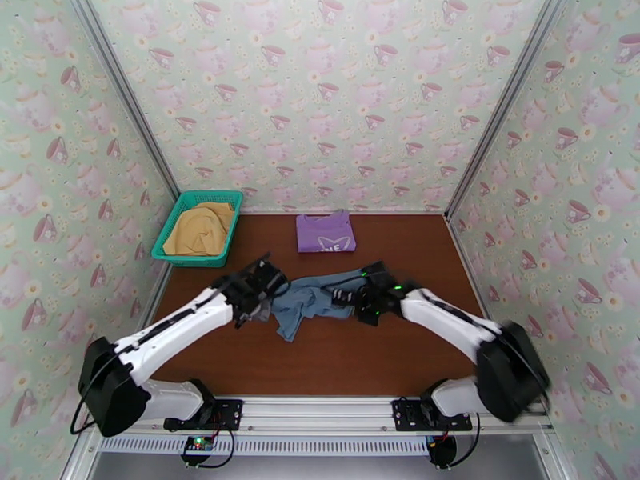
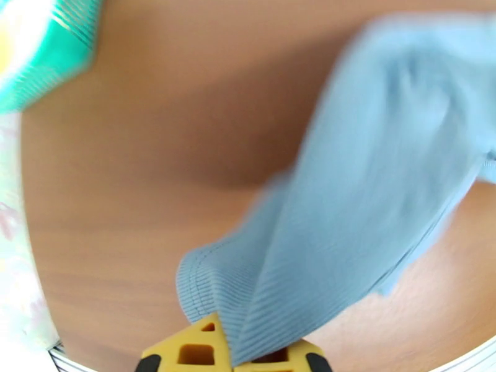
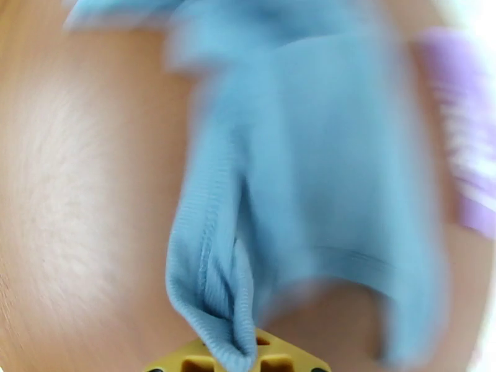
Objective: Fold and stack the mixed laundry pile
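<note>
The grey-blue shirt [image 1: 308,302] lies bunched across the middle of the counter [image 1: 360,358], strung between the two arms. The left arm [image 1: 176,326] reaches in from the near left. In its wrist view the left jaws are clamped on a ribbed edge of the shirt [image 2: 372,181], which fans away from them over the brown counter [image 2: 155,150]. A corner of the teal basket [image 2: 56,51] shows at the upper left of that view. The right arm [image 1: 448,314] reaches in from the near right. Its wrist view shows the right jaws pinched together on a doubled fold of the shirt's hem [image 3: 322,150], the rest of the cloth hanging blurred above the counter [image 3: 93,181]. The lilac shirt [image 1: 324,232] lies folded flat at the back centre of the counter, apart from the grey-blue one, and shows as a purple blur at the right edge of the right wrist view [image 3: 465,137]. The yellow garment [image 1: 200,230] lies crumpled inside the basket [image 1: 178,220] in the back left corner.
</note>
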